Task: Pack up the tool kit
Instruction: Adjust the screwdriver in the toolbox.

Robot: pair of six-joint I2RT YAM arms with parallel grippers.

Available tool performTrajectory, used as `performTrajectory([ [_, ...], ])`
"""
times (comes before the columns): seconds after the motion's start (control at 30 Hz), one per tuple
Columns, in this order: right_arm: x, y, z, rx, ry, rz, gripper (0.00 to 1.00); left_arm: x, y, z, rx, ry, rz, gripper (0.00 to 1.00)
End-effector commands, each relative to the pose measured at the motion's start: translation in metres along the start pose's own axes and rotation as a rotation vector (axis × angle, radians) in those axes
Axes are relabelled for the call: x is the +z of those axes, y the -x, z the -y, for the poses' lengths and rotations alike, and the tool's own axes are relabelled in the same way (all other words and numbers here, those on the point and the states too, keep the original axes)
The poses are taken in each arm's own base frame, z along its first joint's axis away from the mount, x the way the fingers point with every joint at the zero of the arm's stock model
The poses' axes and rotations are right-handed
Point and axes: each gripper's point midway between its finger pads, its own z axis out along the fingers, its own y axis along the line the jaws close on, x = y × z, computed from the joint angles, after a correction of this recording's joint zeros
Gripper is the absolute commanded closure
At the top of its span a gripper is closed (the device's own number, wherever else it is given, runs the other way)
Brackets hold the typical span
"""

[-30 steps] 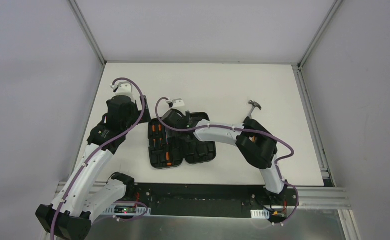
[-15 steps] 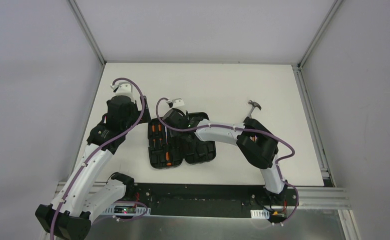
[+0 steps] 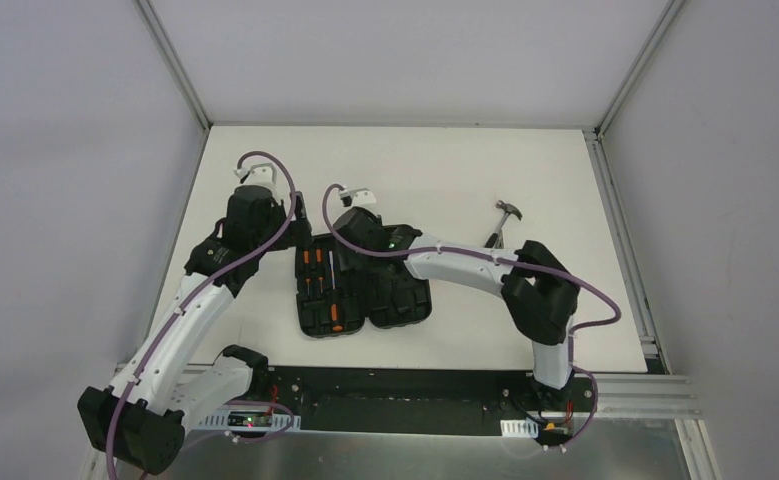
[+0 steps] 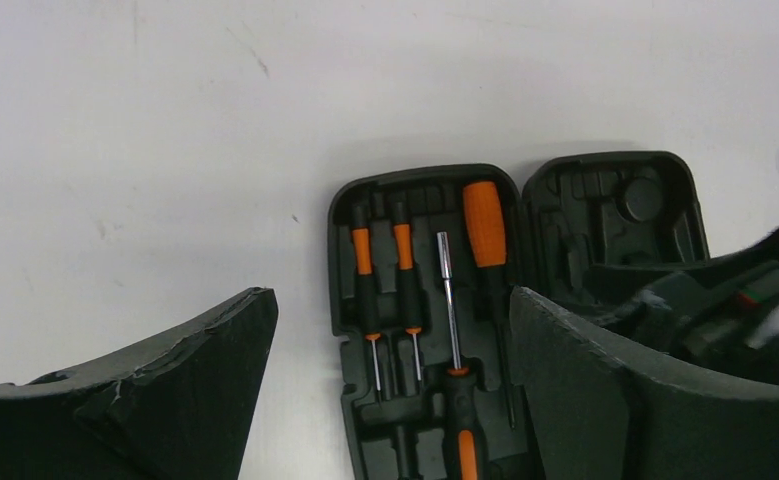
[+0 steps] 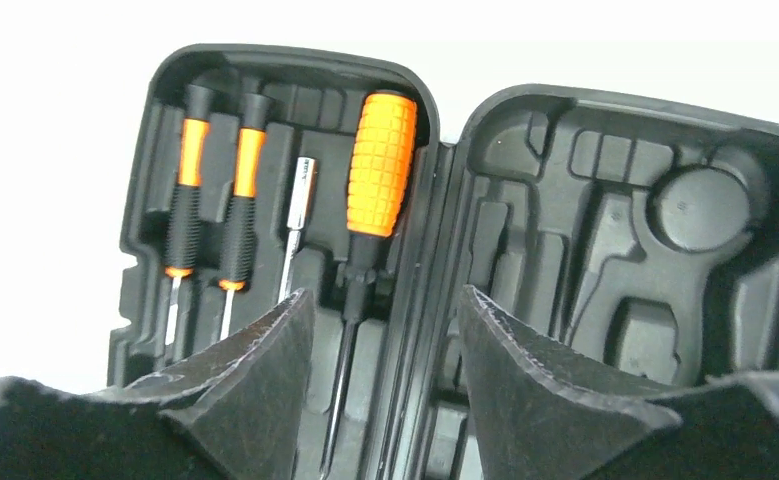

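The black tool case point(image 3: 365, 292) lies open on the white table. Its left half point(image 4: 420, 300) holds two small orange-and-black screwdrivers point(image 5: 190, 190), a large orange-handled screwdriver point(image 5: 380, 165) and another screwdriver point(image 4: 462, 430). Its right half point(image 5: 645, 250) shows empty moulded slots. The hammer point(image 3: 506, 218) lies on the table to the right of the case. My left gripper point(image 3: 290, 228) point(image 4: 387, 294) is open and empty, above the case's left side. My right gripper point(image 3: 357, 245) point(image 5: 383, 293) is open and empty, above the hinge at the case's far end. No pliers are in view.
The right arm's forearm point(image 3: 465, 265) reaches across above the case's right half. The table's front edge and the metal rail point(image 3: 415, 385) lie just below the case. Grey walls stand on three sides of the table.
The left wrist has moved a little to the right, and the right wrist has risen a little. The right arm's elbow has swung to the right and uncovered the hammer's handle. The case and tools have not moved.
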Motion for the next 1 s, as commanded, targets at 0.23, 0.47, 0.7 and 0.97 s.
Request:
performTrajectory([
  [0.23, -0.067, 0.000, -0.017, 0.191, 0.150, -0.083, 0.71, 0.026, 0.008, 0.035, -0.153, -0.097, -0.101, 0.12],
  [0.47, -0.067, -0.050, -0.037, 0.144, 0.189, -0.215, 0.76, 0.073, 0.024, 0.033, -0.154, -0.074, -0.181, 0.11],
  [0.7, -0.066, -0.072, -0.047, 0.052, 0.165, -0.269, 0.86, 0.129, 0.011, 0.047, -0.125, -0.128, -0.340, 0.09],
  [0.97, -0.065, -0.094, -0.032, 0.027, 0.084, -0.359, 1.00, 0.124, -0.017, 0.050, -0.151, -0.146, -0.454, 0.11],
])
